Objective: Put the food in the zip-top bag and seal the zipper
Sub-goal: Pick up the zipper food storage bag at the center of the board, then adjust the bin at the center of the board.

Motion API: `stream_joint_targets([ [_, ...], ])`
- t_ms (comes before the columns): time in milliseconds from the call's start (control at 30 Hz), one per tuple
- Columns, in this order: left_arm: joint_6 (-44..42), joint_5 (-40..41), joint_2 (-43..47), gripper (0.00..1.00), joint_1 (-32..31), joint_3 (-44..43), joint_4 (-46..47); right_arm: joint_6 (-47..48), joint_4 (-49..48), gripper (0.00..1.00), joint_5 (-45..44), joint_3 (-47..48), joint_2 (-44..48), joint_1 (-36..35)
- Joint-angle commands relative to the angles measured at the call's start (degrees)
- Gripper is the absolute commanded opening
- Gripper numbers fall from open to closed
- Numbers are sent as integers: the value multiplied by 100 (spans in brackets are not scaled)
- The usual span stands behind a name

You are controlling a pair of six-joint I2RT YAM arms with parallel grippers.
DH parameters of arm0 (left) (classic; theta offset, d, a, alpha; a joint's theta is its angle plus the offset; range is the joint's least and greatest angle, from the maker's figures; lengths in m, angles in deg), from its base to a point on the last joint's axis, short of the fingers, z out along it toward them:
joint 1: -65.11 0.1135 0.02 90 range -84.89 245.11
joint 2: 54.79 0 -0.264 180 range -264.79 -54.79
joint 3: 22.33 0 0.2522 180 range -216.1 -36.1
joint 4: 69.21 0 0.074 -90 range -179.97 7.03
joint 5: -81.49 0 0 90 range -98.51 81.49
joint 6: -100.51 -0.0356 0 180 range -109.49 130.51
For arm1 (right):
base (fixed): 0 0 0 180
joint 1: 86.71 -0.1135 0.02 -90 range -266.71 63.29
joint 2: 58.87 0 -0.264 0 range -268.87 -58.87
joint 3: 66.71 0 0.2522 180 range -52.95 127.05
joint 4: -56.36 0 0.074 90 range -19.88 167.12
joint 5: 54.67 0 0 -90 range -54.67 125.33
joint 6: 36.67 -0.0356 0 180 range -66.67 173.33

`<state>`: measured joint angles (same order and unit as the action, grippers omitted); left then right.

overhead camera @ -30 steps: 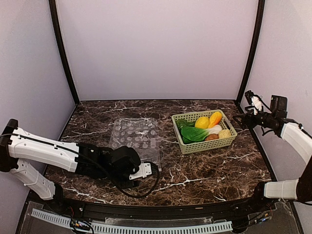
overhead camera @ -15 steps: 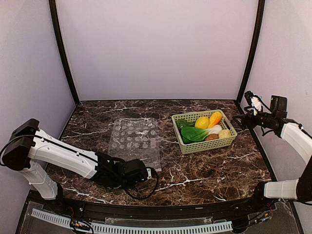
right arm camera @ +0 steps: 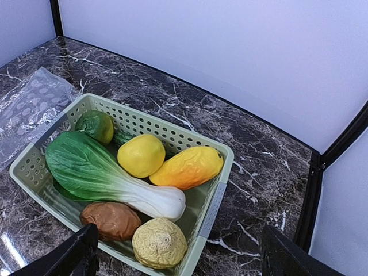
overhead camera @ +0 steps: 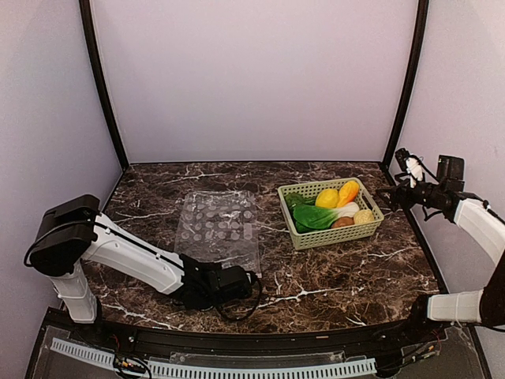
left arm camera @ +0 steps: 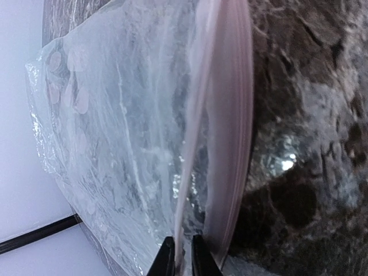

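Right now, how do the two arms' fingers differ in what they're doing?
The left fingers are nearly shut, with the zip-top bag's pinkish zipper edge between them; the right fingers stand wide open, holding nothing. The left fingers sit low at the table; the right fingers hang raised beside the green basket. Both are dark two-finger pairs.

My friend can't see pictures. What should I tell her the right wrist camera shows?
A pale green basket on a dark marble table holds toy food: yellow lemon, orange piece, green-and-white bok choy, brown potato, beige round one and a green piece. A corner of the clear bag lies at left; the dark fingers stand wide apart at the bottom.
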<state>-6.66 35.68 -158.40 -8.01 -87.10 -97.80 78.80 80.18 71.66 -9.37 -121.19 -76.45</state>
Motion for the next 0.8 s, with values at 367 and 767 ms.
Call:
stream_joint_targets([
  [367, 1153, -1525, 2087, 1, 1835, -1666, -994, 452, 538, 84, 145, 273, -664, -902],
  [767, 2321, -3103, 3580, 1, 3320, -222, 1090, -371, 2426, 63, -99, 3643, -3909, -3122],
])
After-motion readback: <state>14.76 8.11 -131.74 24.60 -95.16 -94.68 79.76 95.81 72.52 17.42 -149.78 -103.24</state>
